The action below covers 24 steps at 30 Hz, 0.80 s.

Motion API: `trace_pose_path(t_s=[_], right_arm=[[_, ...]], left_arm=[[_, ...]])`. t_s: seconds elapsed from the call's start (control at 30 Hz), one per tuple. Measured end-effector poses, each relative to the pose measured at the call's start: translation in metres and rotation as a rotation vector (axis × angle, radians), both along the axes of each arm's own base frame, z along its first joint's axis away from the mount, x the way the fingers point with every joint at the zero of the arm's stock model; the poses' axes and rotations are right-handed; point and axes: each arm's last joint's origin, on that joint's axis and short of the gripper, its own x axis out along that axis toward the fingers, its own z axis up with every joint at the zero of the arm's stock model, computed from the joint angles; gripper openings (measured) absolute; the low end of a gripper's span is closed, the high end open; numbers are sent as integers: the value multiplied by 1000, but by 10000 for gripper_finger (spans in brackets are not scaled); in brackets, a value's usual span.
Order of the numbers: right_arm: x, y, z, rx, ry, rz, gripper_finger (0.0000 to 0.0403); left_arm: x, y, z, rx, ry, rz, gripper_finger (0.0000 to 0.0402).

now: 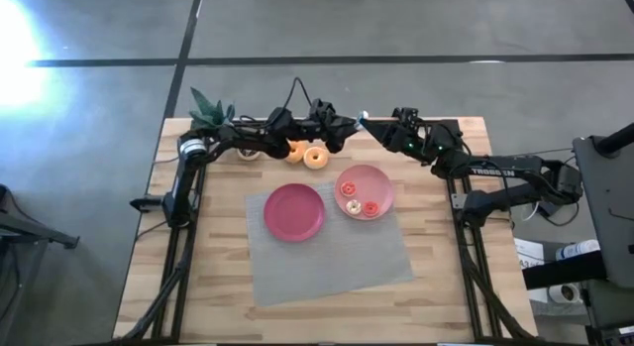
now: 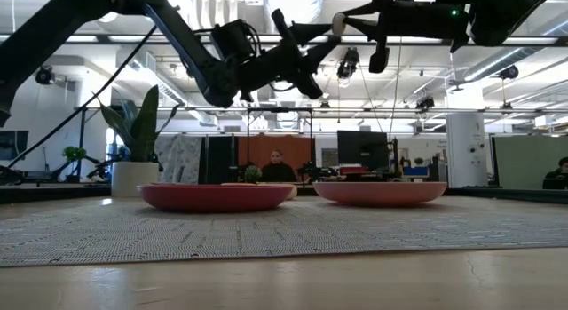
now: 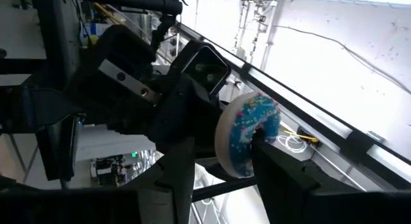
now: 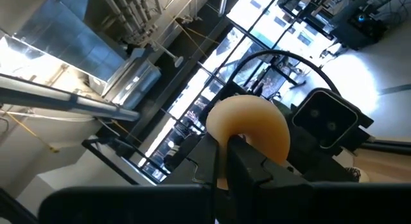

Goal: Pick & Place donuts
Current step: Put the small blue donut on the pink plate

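Blue-iced donut aloft edge-on, two orange donuts on table, tiny ones on pink plate
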Motion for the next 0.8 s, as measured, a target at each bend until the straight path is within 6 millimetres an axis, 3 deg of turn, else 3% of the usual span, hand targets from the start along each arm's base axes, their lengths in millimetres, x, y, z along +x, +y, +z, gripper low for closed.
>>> trace_pose_path(t_s=[0.47, 0.8], right_arm=[[1, 0, -3, 11, 27, 0, 13], [1, -1, -5, 14, 49, -6, 13]], left_arm=[[2, 0, 4, 14, -5, 3, 122], [2, -1, 4, 30, -7, 7, 61]])
